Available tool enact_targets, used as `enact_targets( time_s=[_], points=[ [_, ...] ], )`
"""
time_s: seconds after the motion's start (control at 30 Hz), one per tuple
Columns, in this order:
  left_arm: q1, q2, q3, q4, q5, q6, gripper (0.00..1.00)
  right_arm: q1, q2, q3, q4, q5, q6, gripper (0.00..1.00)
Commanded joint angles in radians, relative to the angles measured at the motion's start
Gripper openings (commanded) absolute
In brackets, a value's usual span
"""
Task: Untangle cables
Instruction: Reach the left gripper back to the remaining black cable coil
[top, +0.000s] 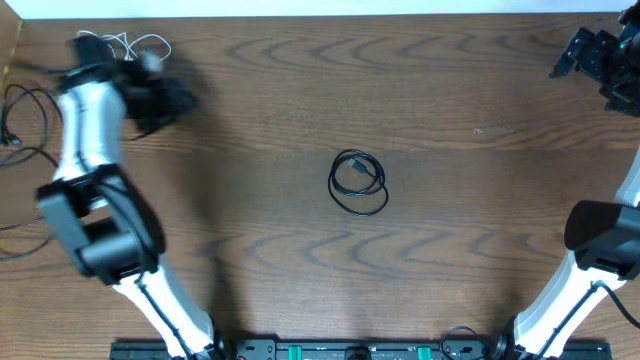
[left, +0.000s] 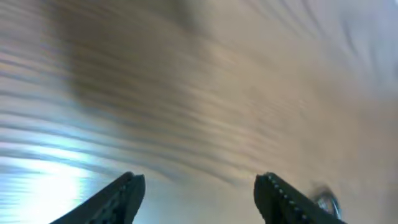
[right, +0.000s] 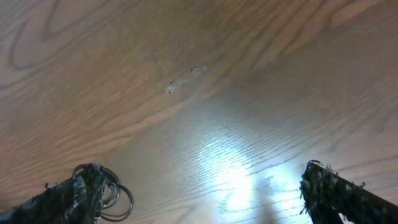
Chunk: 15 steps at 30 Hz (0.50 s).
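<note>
**Guarding against a fresh snag at the far left**

Starting at the left edge, we see a thin black cord (top: 12, 138) lying loose. Just right of it, in the far-left corner, the white cable (top: 138, 44) sits in a small heap. Our left gripper (left: 199, 183) hangs beside that heap, fingers parted and nothing between them. We judge the main risk to be here: the arm shows blurred, and a fast sweep could catch the white loops and drag them over the black cord.

In the middle the black coil (top: 358, 183) lies alone, wound on itself. A careless pinch could seize several turns at once and tighten it.

At the far right our right gripper (right: 202, 171) stands spread wide, holding nothing, well apart from every cable.

Only the overhead view shows all the cables. The left wrist view gives blurred wood, while the right wrist view adds a pale scuff (right: 185, 78) on the table (top: 450, 280).
</note>
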Motion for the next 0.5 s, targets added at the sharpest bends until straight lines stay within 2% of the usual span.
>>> enact_targets(
  time_s=[0.0,0.23,0.47],
  points=[
    [-0.163,-0.004,-0.006,-0.07,0.043,-0.021,0.62,0.001,-0.032,0.012,-0.002,-0.002,0.003,0.99],
    [-0.479,-0.006,-0.006,-0.194,0.026,-0.031,0.62,0.001,-0.032,0.012,-0.002,-0.002,0.003,0.99],
    [-0.694,-0.005,-0.014,-0.271,-0.328,-0.176,0.63,0.001,-0.032,0.012,-0.002,-0.002,0.003,0.99]
  ],
)
